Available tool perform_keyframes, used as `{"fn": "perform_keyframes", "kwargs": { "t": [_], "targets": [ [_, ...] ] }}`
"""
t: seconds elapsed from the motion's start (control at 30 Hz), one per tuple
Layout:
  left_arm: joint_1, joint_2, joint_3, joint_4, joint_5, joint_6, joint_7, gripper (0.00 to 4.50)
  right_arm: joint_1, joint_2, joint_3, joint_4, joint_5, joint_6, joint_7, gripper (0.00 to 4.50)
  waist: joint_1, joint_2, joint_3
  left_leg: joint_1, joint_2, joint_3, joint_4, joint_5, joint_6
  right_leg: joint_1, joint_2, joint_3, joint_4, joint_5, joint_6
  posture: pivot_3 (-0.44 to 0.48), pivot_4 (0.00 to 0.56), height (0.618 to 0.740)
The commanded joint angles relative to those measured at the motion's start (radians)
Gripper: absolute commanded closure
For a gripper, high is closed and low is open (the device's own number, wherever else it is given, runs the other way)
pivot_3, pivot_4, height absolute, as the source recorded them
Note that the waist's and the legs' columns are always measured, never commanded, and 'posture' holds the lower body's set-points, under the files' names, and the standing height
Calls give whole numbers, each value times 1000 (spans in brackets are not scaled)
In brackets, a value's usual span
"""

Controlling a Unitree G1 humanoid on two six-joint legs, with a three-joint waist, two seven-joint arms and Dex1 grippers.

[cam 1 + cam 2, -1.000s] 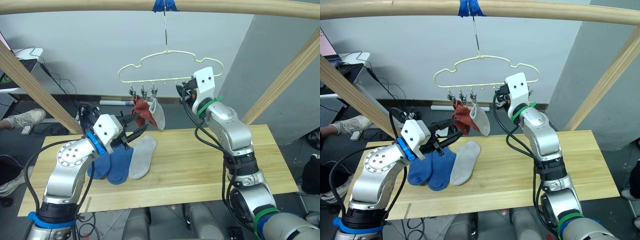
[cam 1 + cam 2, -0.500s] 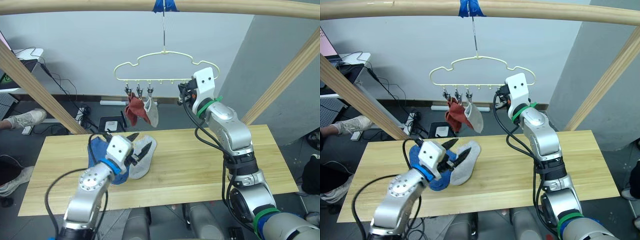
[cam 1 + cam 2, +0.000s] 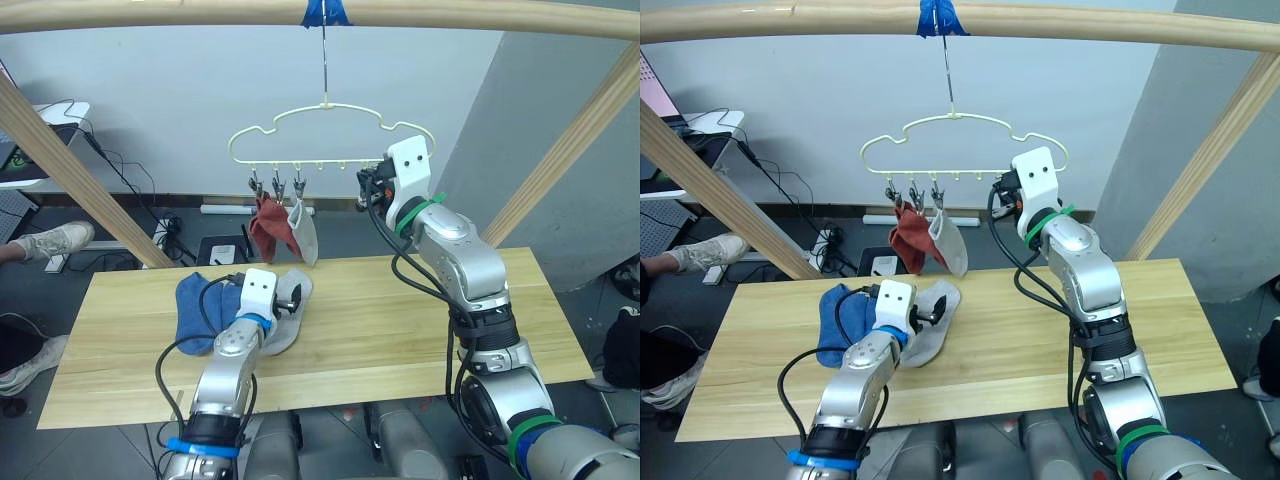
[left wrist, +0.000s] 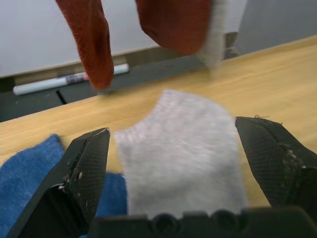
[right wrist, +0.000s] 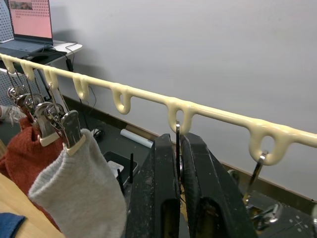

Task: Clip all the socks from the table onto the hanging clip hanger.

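Blue socks [image 3: 197, 310] lie bunched at the table's [image 3: 400, 330] left side, with a light grey sock [image 3: 288, 318] overlapping their right edge. My left gripper [image 4: 178, 148] sits low over that grey sock, fingers spread wide to either side of its rounded end and nothing between them. So I judge the pick-up of the fourth sock is the step in hand: I need to drop, pinch the fabric without dragging the blue pair along, then lift toward a free clip.

Above, the clip hanger [image 3: 330, 130] hangs from a wooden beam [image 3: 450, 12] by its hook. Its three leftmost clips carry two rust-red socks [image 3: 268, 222] and a second grey sock [image 3: 305, 232]. Those hanging socks dangle right above my pick spot, so the lift must pass around them.

Further right, my right gripper [image 5: 178, 153] is pressed together on a thin metal clip stem under the bottom bar, steadying the hanger. Beyond the table lie floor cables [image 3: 140, 190].
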Motion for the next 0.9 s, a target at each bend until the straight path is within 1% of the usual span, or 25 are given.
{"fn": "perform_keyframes", "kwargs": {
  "t": [0.03,0.23,0.37,0.47,0.67,0.8,0.83,0.9],
  "targets": [
    [-45,-18,11,64,-3,16,17,41,-25,8,-3,-50,18,-1,-3,4500,0,0,0,0,0,0,0,0,0,0,0,0,0,0,0,-164,260,740],
    [-100,-16,-3,167,2,41,-9,41,-21,18,1,-67,20,13,-11,4500,-2,0,1,0,0,0,-2,0,0,0,0,0,-1,0,0,-181,272,740],
    [-103,-12,-8,175,6,56,-10,823,-15,20,2,-76,23,21,-15,4500,-4,0,1,0,0,0,-2,0,0,0,0,0,-1,0,0,-185,277,740],
    [-93,-4,-27,168,15,65,-22,1698,-11,21,1,-81,24,26,-17,4500,-8,0,1,0,0,0,-2,0,0,0,0,0,-1,0,0,-185,279,740],
    [-67,3,-40,147,29,76,-33,3137,-4,22,2,-91,25,34,-19,4500,-11,1,1,0,0,0,-2,0,0,0,0,0,-2,-1,1,-189,283,740],
    [-49,6,-57,136,38,74,-45,4271,1,20,1,-98,28,41,-22,4500,-13,1,2,0,0,0,-2,0,0,0,0,0,-2,-1,1,-195,288,740],
    [-48,4,-58,136,39,71,-45,4466,2,19,1,-100,29,42,-24,4500,-14,2,2,0,0,0,-2,0,0,0,0,0,-3,-1,1,-195,288,740],
    [-46,2,-58,136,40,65,-45,4466,4,18,2,-103,31,43,-25,4500,-15,2,2,0,0,0,-2,0,0,0,-1,0,-3,-1,1,-195,288,740]
  ]
}}
